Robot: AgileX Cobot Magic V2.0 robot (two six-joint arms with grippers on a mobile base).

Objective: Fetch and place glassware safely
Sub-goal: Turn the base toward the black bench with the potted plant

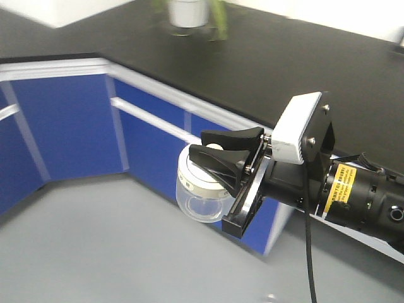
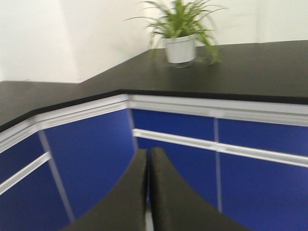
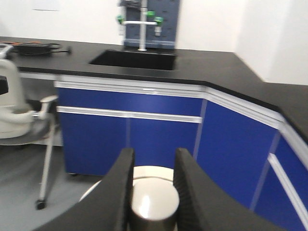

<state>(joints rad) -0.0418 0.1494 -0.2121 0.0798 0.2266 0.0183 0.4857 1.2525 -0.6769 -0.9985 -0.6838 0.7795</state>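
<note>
Noted: the right gripper (image 1: 201,143) had its black fingers pinched on the central knob (image 3: 155,204) of the round cream-white lid (image 1: 197,178) capping the small squat clear glass jar (image 1: 203,205). The jar hung below the fingers, in the air over the grey floor (image 1: 95,240), just in front of the blue cabinet fronts (image 1: 63,120) under the black countertop (image 1: 252,63). The left gripper (image 2: 148,155) had its curved black fingers pressed together with nothing between them, and faced a green plant in a white pot (image 2: 180,48) on the counter.

Black countertop (image 2: 250,67) tops blue cabinets (image 2: 86,163); grey floor (image 1: 95,252), white wall (image 2: 72,38).
</note>
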